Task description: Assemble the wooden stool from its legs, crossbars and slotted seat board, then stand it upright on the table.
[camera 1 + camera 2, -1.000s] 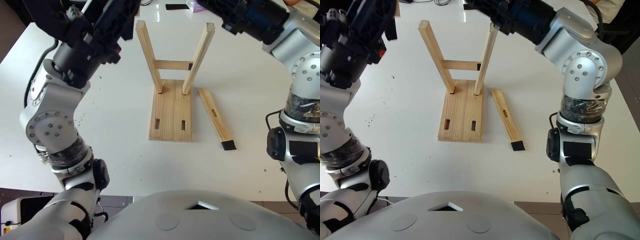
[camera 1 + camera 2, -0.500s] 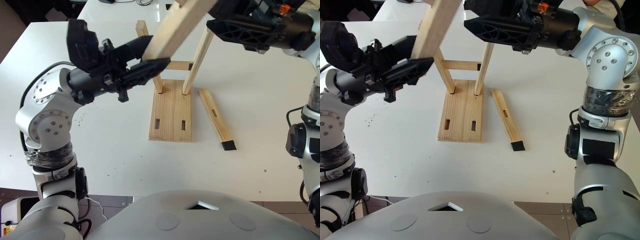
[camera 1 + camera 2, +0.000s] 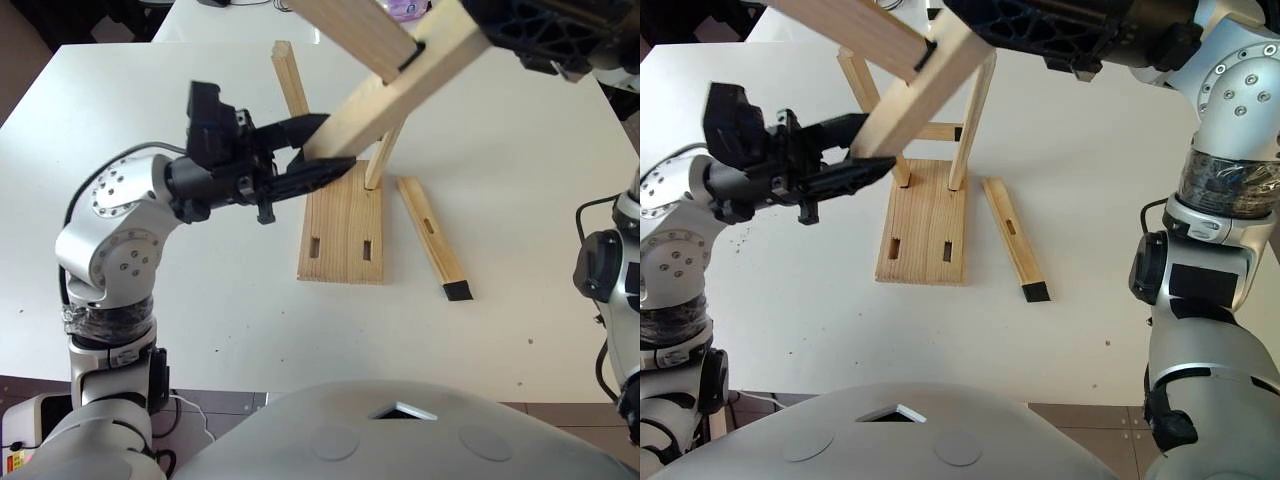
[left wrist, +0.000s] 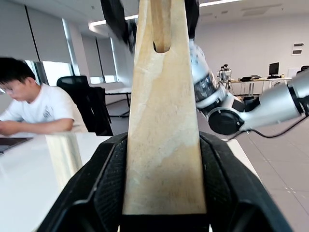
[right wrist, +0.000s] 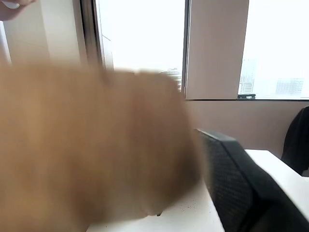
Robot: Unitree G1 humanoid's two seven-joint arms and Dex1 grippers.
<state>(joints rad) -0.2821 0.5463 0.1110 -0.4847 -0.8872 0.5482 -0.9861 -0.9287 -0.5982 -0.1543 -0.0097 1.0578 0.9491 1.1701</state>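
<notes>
A wooden leg [image 3: 400,95] with a crossbar [image 3: 345,25] stuck in its upper end hangs slanted above the table. My left gripper [image 3: 315,165] is shut on its lower end; in the left wrist view the slotted leg [image 4: 161,125] sits between the black fingers [image 4: 111,188]. My right gripper [image 3: 500,25] is shut on the upper end, and its wrist view has blurred wood [image 5: 87,145] close up. Below, the slotted seat board [image 3: 340,235] lies flat. Two legs [image 3: 295,95] stand in its far slots, joined by a crossbar [image 3: 935,131].
A loose slotted leg [image 3: 432,238] with a black end lies on the table just right of the seat board. The two near slots [image 3: 340,247] of the board are open. White tabletop [image 3: 200,280] stretches left and in front of the board.
The held leg has swung down and tilted. Its lower end still sits in my left gripper, which has stayed shut on it. My right gripper has moved up and to the right.
</notes>
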